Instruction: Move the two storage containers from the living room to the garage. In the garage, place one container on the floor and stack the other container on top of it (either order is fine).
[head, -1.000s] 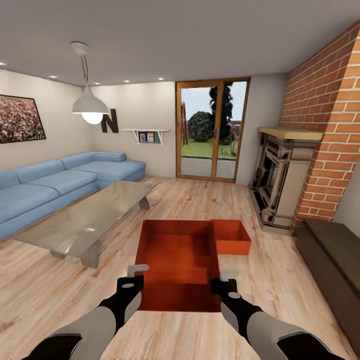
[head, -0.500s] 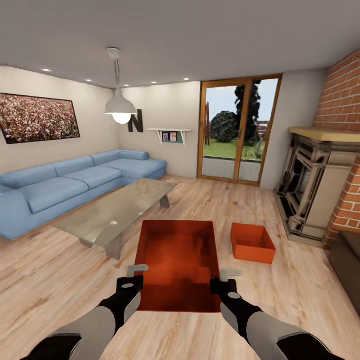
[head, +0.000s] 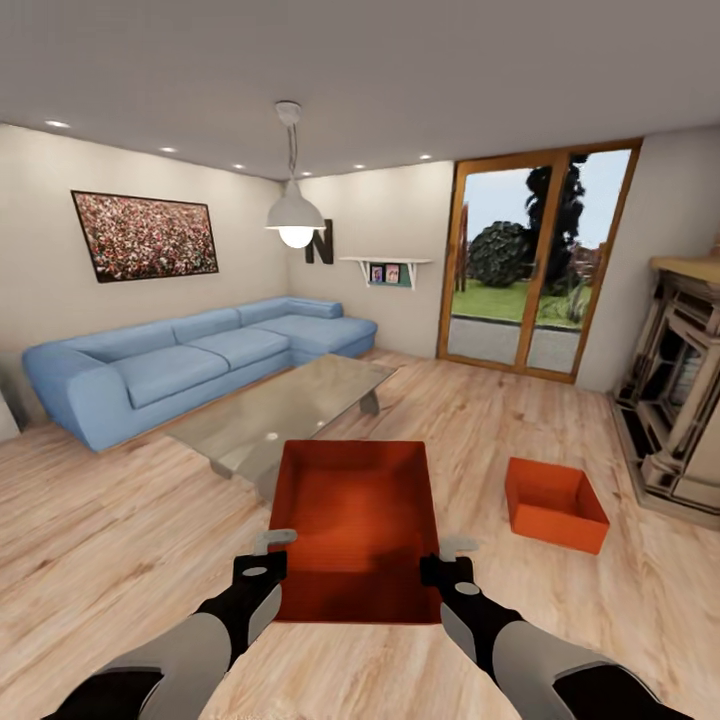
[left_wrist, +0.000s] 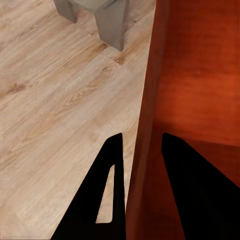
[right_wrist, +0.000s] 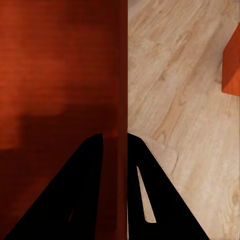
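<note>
Between both pincers (head: 276, 541) (head: 456, 548), gripped by its walls, container (head: 352, 520).

My head camera looks forward and down across the living room. Each wrist camera sits close along its hand, one on each side wall of the held container (head: 352, 530). All three views share that container and the wood floor (head: 120, 540).

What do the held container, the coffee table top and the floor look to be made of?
Held container: apparently matte orange-red plastic, thin walls, fine ribs inside. Coffee table top: seemingly glass, see-through with pale reflections. Floor: light wood planks, grain and seams visible, satin look. Being renders, these are only appearances.
</note>
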